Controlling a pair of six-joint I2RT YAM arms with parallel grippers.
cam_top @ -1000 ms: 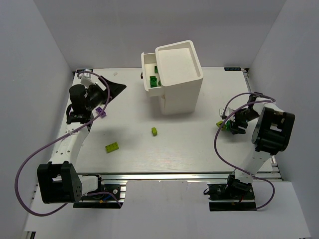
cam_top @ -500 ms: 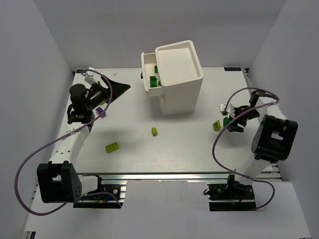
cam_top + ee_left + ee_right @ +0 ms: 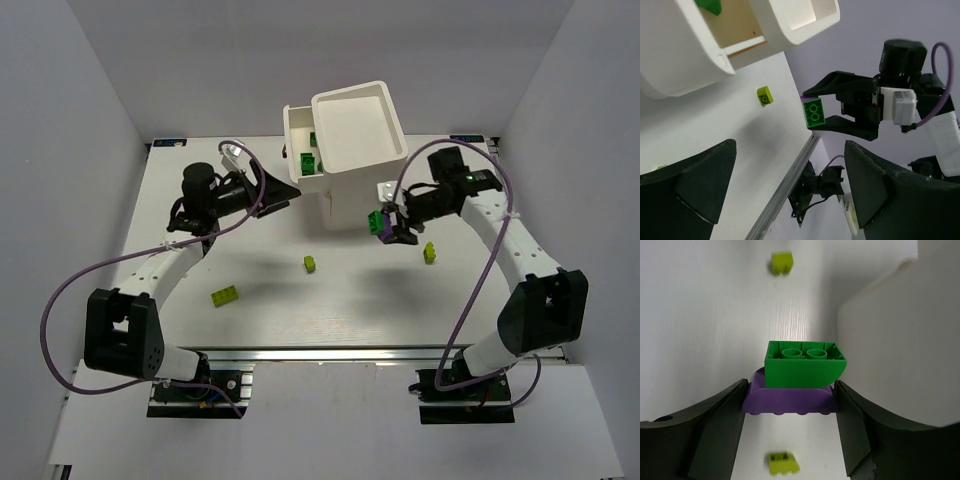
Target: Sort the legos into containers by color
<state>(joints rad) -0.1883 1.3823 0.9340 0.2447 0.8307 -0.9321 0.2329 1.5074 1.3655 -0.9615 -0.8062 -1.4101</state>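
My right gripper (image 3: 387, 224) is shut on a stack of two legos, a dark green brick (image 3: 802, 367) sitting on a purple brick (image 3: 790, 401), and holds it above the table just in front of the white cabinet (image 3: 358, 150). The stack also shows in the left wrist view (image 3: 814, 112). My left gripper (image 3: 275, 190) is open and empty, left of the cabinet near its pulled-out top drawer (image 3: 299, 172), which holds dark green bricks (image 3: 309, 161). Lime bricks lie on the table in the middle (image 3: 311, 263), front left (image 3: 226, 295) and right (image 3: 429, 252).
The cabinet wall (image 3: 900, 340) is close behind my right gripper. White walls enclose the table on three sides. Purple cables (image 3: 70, 290) loop from both arms. The metal rail (image 3: 330, 352) marks the table's near edge.
My right arm has swung from the table's right side to the cabinet front, carrying the green-and-purple stack. My left gripper has moved right, toward the open drawer.
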